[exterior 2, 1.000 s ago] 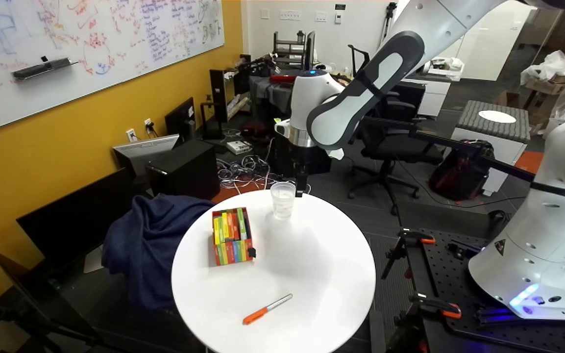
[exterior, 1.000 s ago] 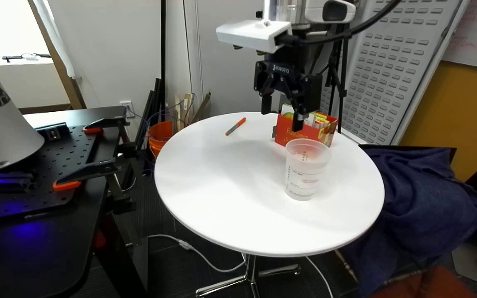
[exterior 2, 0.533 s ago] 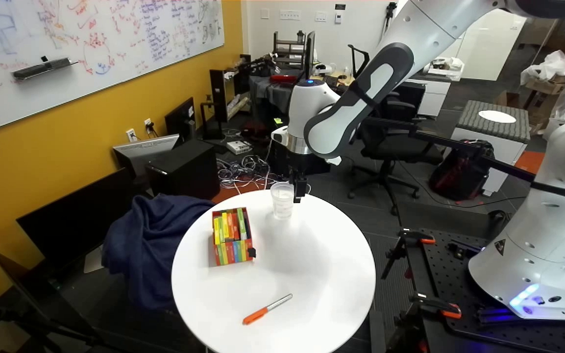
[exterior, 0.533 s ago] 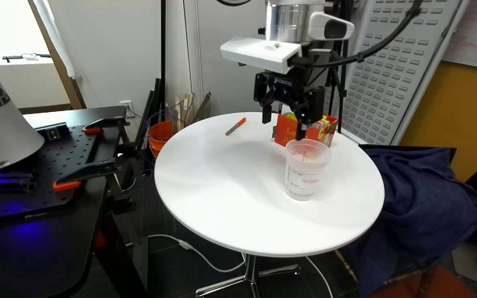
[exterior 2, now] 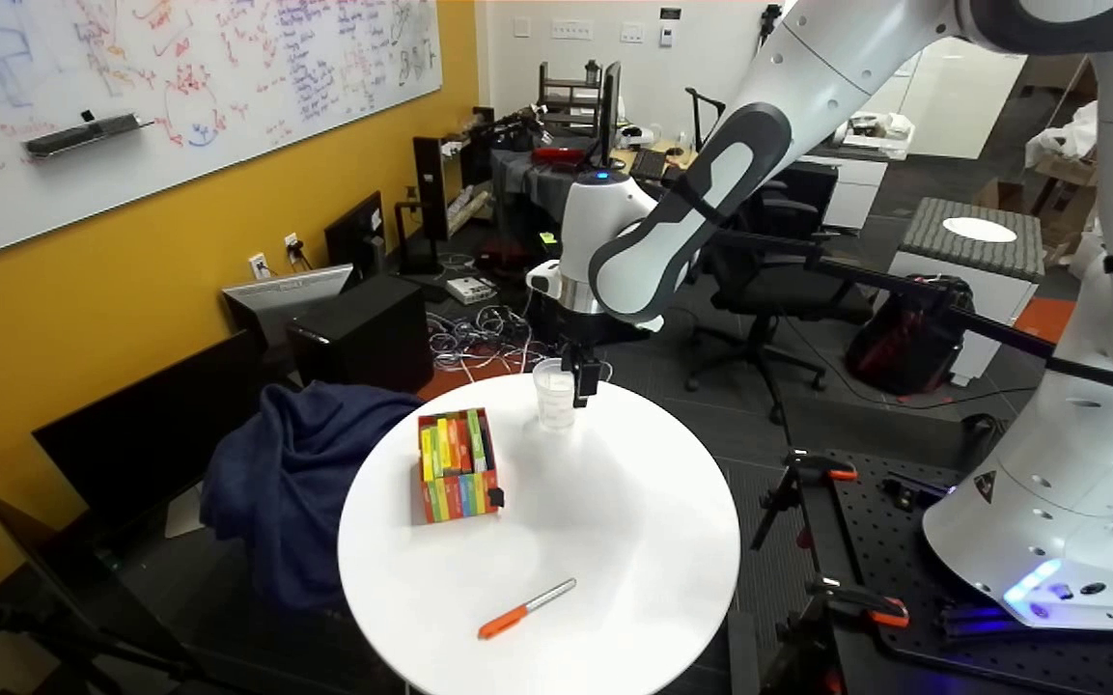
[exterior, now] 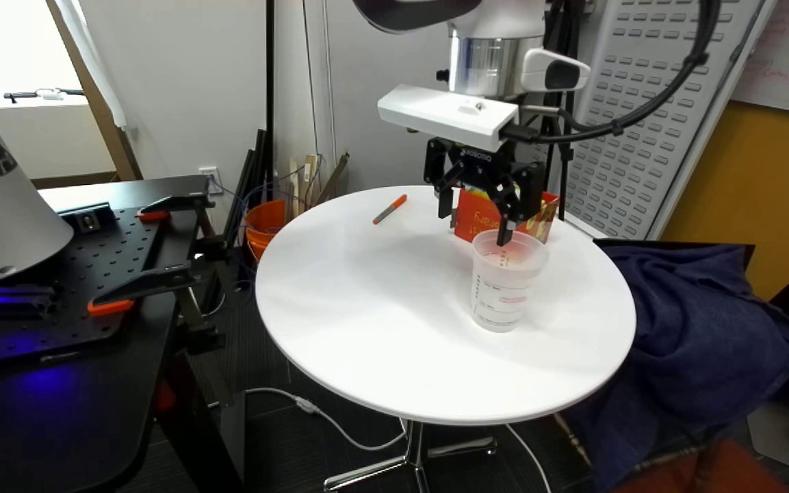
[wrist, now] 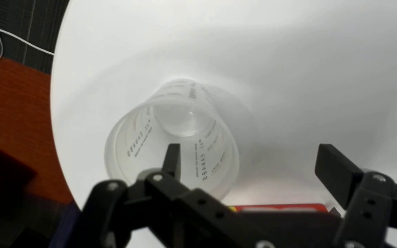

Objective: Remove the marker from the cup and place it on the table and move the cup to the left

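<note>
Franka arm point(exterior: 503, 24): in exterior view, hangs down from top edge, right of centre. Round white worktop point(exterior: 367, 329): frame centre. Hand point(exterior: 475, 223): pointing down, fingers spread wide. Red carton point(exterior: 476, 213): behind hand. Clear graduated cup point(exterior: 503, 294): centre right, upright on worktop, one finger overlapping its mouth. Orange-capped marker point(exterior: 390, 209): lying on worktop, upper centre.

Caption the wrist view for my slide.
Open hand above the table, one finger seen against the clear, upright cup.

The tool point(exterior: 475, 223) reads "ROBOTIQ", the box point(exterior: 480, 213) "Library".
</note>
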Controlling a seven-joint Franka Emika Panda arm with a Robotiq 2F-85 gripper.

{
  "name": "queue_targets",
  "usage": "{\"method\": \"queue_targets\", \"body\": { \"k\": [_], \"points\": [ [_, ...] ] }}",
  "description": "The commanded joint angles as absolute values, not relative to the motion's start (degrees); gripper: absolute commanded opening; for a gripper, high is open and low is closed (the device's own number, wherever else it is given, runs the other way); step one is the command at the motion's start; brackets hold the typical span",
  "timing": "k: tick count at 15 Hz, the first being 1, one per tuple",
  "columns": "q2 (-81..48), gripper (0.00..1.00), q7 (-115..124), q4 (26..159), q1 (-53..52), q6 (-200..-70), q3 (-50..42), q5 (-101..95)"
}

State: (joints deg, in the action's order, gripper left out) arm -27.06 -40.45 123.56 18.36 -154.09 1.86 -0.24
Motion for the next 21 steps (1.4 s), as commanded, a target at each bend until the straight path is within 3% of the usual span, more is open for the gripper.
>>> {"method": "queue_targets", "body": {
  "k": [1,11,13,21],
  "points": [
    [-29.3,1.00,-43.5,120.8,19.9,-154.6,3.4,0.8],
    [-33.1,1.00,-44.0,116.4,20.0,-152.2,3.6,0.0],
    [-33.7,0.74,-43.9,116.1,20.1,-152.1,3.8,0.2],
    [-34.0,0.12,-43.7,116.1,20.5,-152.2,4.4,0.4]
  ]
}}
